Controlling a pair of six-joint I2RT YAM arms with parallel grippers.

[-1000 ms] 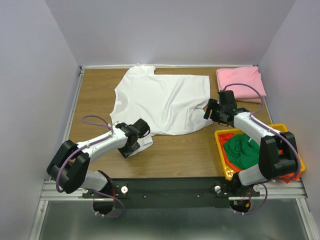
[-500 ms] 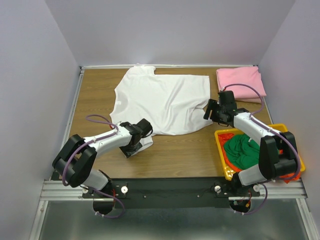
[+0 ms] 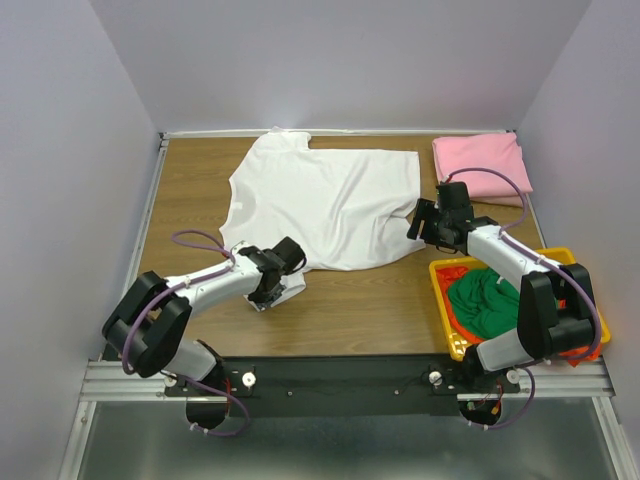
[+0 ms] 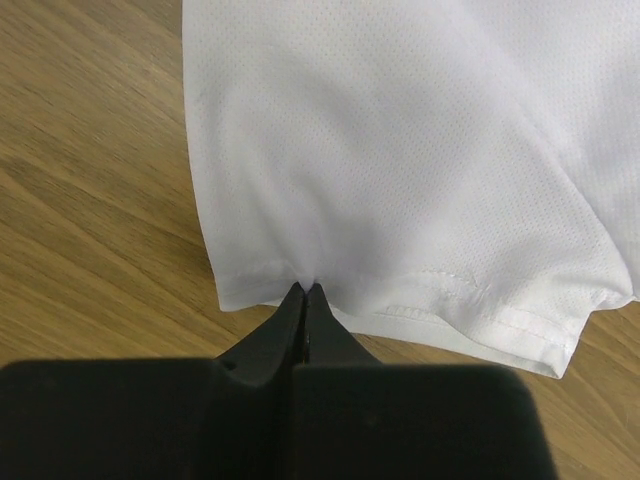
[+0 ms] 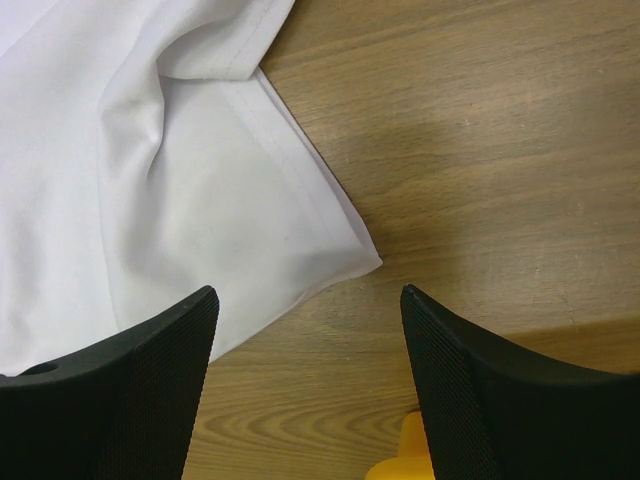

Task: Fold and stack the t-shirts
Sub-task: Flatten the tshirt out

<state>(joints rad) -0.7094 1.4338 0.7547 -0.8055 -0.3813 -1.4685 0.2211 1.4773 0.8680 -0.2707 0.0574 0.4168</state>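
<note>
A white t-shirt lies spread on the wooden table, partly rumpled. My left gripper is shut on the hem of its near-left sleeve; in the left wrist view the fingertips pinch the white t-shirt at the seam. My right gripper hovers open over the shirt's right lower corner. The corner of the white t-shirt lies ahead of the open right gripper. A folded pink t-shirt rests at the back right. A green t-shirt sits on an orange one in the basket.
A yellow plastic basket stands at the near right, its corner just below the right fingers. Purple walls enclose the table on three sides. A metal rail runs along the near edge.
The left gripper has slid a little toward the sleeve and closed on its hem. The right arm has stayed still.
</note>
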